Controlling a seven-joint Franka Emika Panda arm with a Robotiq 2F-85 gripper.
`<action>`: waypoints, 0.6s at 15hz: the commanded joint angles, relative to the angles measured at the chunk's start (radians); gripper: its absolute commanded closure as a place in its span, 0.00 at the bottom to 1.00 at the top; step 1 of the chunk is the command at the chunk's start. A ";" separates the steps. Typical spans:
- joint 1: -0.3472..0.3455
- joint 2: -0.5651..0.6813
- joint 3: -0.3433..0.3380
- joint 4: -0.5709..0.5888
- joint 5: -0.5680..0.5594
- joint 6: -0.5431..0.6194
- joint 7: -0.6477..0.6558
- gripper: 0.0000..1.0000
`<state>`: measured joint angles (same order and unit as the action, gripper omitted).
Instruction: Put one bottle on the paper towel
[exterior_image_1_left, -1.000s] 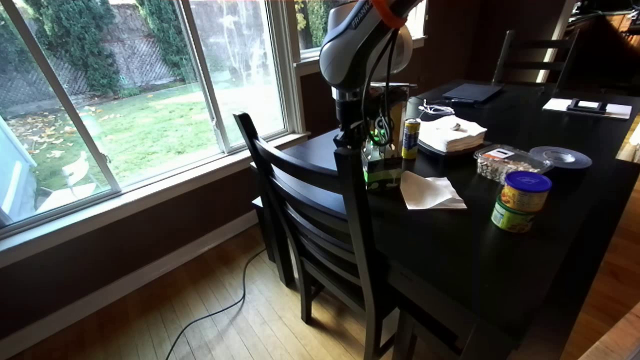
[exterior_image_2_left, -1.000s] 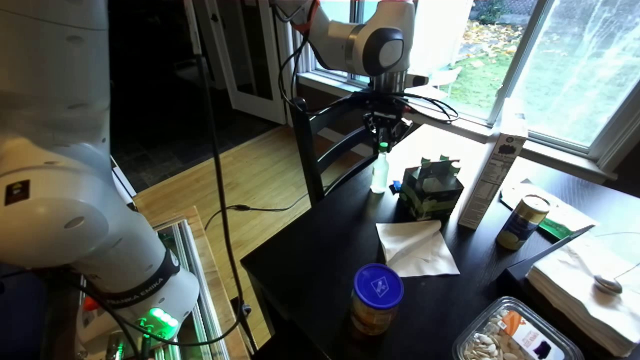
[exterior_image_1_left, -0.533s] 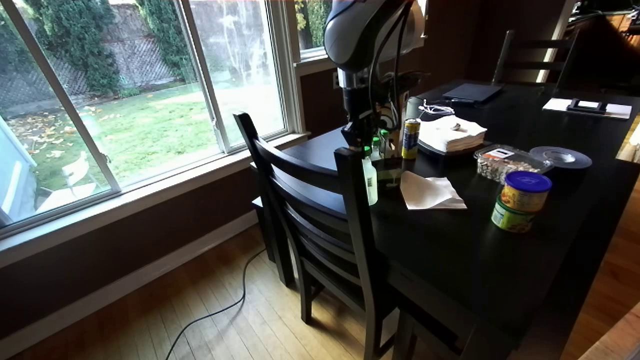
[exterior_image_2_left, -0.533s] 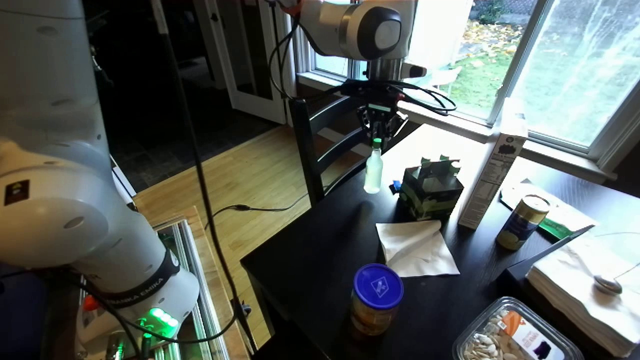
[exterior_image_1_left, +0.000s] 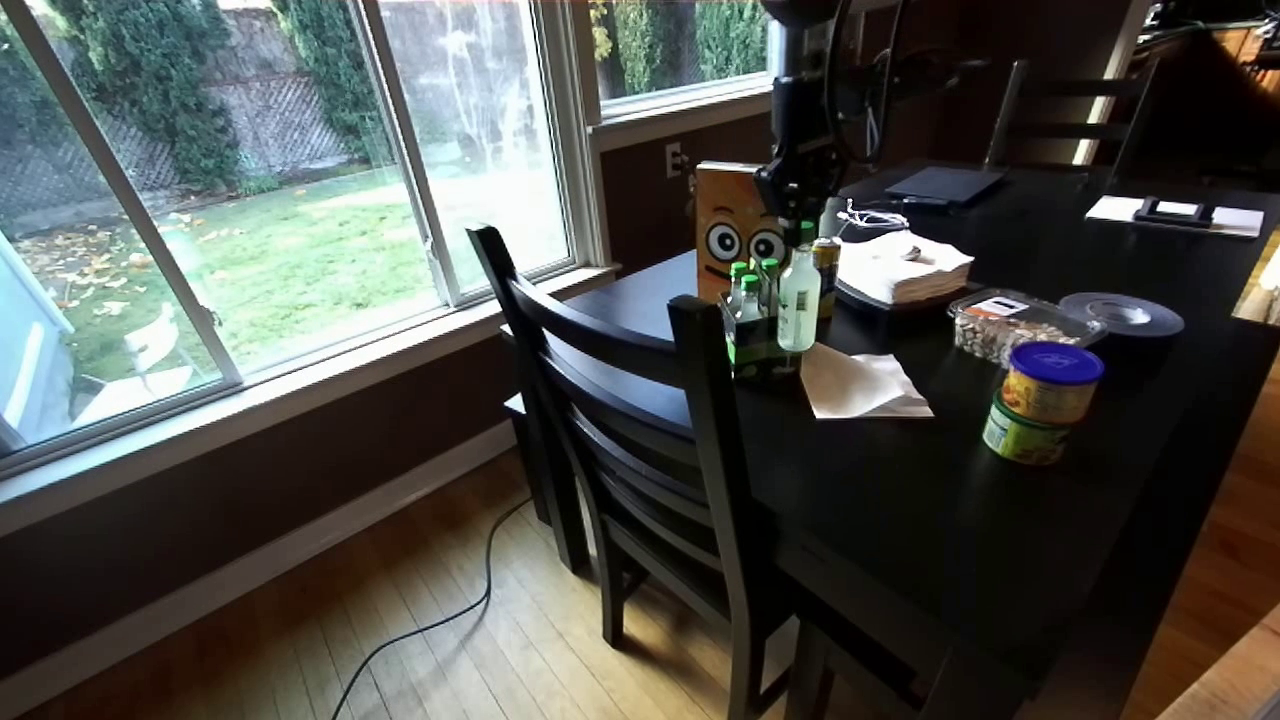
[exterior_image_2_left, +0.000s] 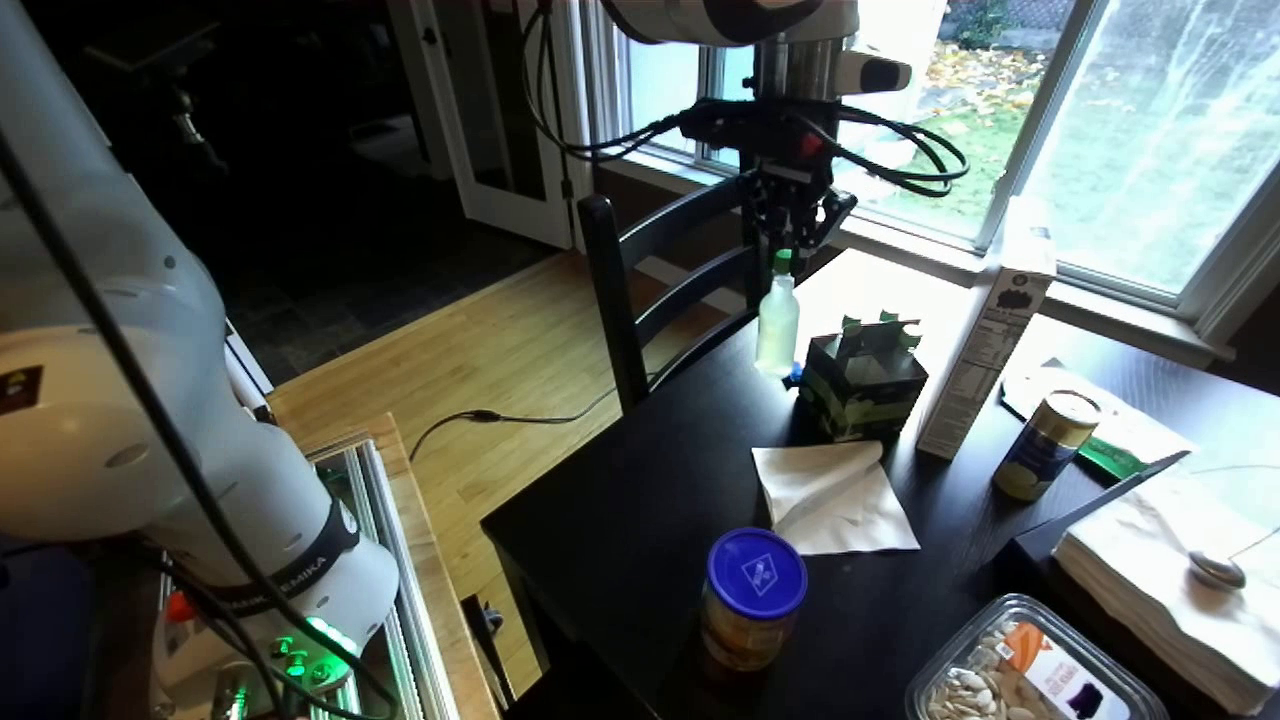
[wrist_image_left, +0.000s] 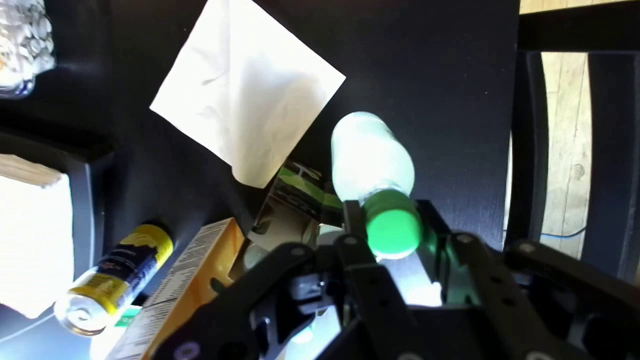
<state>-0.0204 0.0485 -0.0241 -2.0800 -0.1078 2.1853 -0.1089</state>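
Since the earlier frame, the end effector (wrist_image_left: 391, 220) and the bottle (wrist_image_left: 372, 155) are shifting together: in an exterior view they are appearing higher, swinging clear of the chair (exterior_image_1_left: 716, 440) and overlapping the carton (exterior_image_1_left: 752, 355). For the task, this is suggesting that the grasp is holding and the carry is under way, with the placing still remaining.

The end effector is gripping the bottle by its green-capped top, squeezing from both sides. The bottle is hanging directly below it, leaning slightly, and is apparently staying off the surface (exterior_image_2_left: 640, 540). Just beside it, the carton is standing on the surface.

Farther out, the paper towel (exterior_image_2_left: 835, 500) is lying rumpled; in the wrist view it is showing up and to the left of the bottle, apart from it. The bottle is probably not hanging over the towel yet, so more sideways travel is likely needed before lowering.
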 joint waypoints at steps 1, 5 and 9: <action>-0.040 -0.060 -0.036 -0.020 0.059 -0.022 0.015 0.91; -0.080 -0.049 -0.080 -0.009 0.095 -0.010 0.021 0.91; -0.111 0.008 -0.112 0.019 0.123 -0.011 0.014 0.91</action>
<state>-0.1141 0.0202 -0.1251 -2.0893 -0.0203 2.1852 -0.1054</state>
